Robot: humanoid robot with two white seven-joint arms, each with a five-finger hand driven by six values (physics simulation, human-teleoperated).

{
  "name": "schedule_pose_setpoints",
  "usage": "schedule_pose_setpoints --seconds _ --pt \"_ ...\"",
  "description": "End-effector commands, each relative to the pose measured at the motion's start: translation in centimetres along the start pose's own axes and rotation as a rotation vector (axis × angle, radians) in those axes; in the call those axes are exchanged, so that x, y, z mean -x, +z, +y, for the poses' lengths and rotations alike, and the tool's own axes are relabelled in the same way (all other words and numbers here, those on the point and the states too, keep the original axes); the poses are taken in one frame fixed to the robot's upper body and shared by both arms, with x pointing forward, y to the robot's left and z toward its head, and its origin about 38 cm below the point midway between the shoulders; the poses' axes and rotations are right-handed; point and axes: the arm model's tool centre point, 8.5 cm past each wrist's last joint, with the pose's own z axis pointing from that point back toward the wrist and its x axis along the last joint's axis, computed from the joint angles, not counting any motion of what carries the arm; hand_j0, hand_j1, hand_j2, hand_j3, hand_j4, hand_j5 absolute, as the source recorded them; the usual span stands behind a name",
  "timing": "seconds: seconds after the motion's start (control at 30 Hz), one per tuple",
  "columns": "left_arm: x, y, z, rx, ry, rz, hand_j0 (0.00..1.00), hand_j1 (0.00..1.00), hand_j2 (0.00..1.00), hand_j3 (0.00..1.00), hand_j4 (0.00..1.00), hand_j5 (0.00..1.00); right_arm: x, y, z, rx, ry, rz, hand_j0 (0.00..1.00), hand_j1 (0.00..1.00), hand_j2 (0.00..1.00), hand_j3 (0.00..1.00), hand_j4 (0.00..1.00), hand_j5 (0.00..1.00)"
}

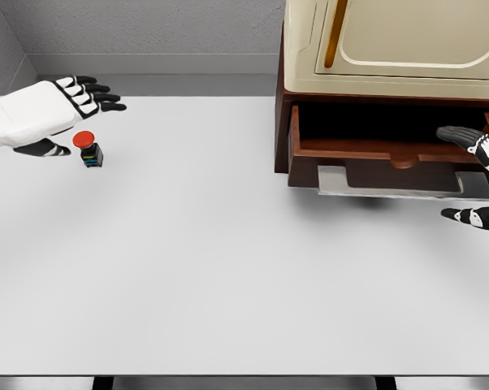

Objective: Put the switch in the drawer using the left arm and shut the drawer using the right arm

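In the upper left of the frame, in the head view, the left hand (54,110) hovers with its fingers spread and holding nothing. The switch (88,149) stands on the white table (228,276) just beside it, between the thumb and the other fingers but not yet touched, as far as I can see. The switch stands upright: its red button points up and its dark body is below, so the long axis is vertical.

To do this step well, I think the hand should close on the dark body from both sides and leave the red cap free.

At the right of the frame the drawer (391,154) is open. The right hand (480,183) is near its front, fingers apart, holding nothing.
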Motion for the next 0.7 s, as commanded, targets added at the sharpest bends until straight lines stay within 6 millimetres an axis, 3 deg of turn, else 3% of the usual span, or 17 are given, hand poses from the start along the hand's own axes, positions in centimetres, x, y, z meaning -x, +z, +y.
schedule_pose_setpoints --seconds 0.0,0.5,0.67 --pt "-0.7 -0.6 -1.8 0.055 0.019 -0.023 1.0 1.0 1.0 1.0 1.0 1.0 0.0 0.0 0.0 0.004 -0.007 0.0 1.0 1.0 1.0 1.0 1.0 1.0" --pt "1.8 -0.9 -3.5 0.153 0.036 0.024 1.0 1.0 1.0 1.0 1.0 1.0 0.0 0.1 0.0 0.003 -0.008 0.001 1.0 1.0 1.0 1.0 1.0 1.0" --pt "2.0 -2.3 -5.0 0.195 0.067 0.025 1.0 1.0 1.0 1.0 1.0 1.0 0.0 0.1 0.0 0.003 -0.008 0.002 1.0 1.0 1.0 1.0 1.0 1.0"
